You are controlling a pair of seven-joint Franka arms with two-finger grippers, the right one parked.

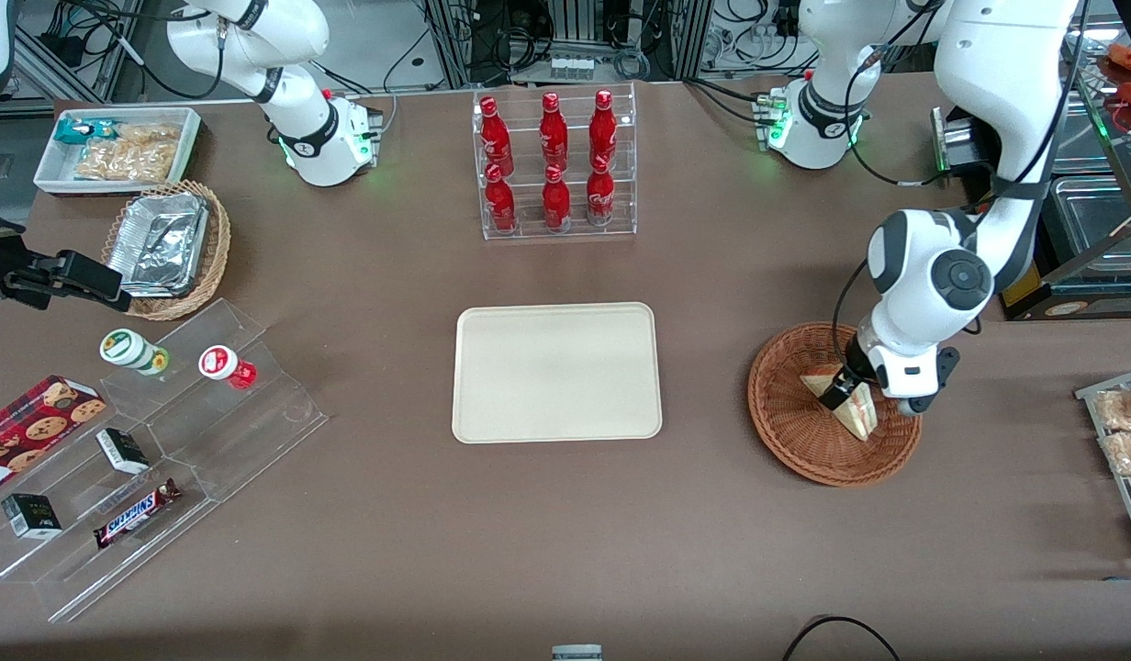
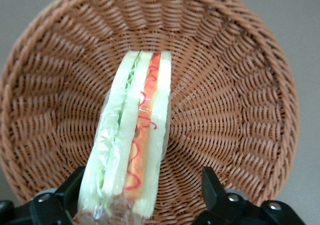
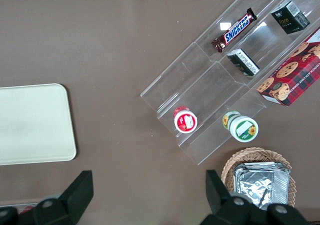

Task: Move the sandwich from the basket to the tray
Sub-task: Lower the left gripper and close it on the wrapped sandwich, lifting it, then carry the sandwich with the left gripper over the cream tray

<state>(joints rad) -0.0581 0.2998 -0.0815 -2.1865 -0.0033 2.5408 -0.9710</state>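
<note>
The sandwich (image 1: 861,413), a wrapped wedge of pale bread with red and green filling, lies in the reddish-brown wicker basket (image 1: 786,441) toward the working arm's end of the table. My left gripper (image 1: 845,390) is above the basket, open, its fingers either side of the sandwich. In the left wrist view the sandwich (image 2: 135,135) lies on the basket (image 2: 230,85) between the fingers of the gripper (image 2: 143,172), close against one finger (image 2: 75,182) and apart from the other. The cream tray (image 1: 556,372) lies bare at the table's middle and shows in the right wrist view (image 3: 35,122).
A clear stand of red bottles (image 1: 556,165) stands farther from the camera than the tray. A stepped acrylic stand with snacks (image 1: 162,441), a tan basket of foil containers (image 1: 166,248) and a white bin (image 1: 116,147) lie toward the parked arm's end. A bread rack (image 1: 1121,431) is beside the basket.
</note>
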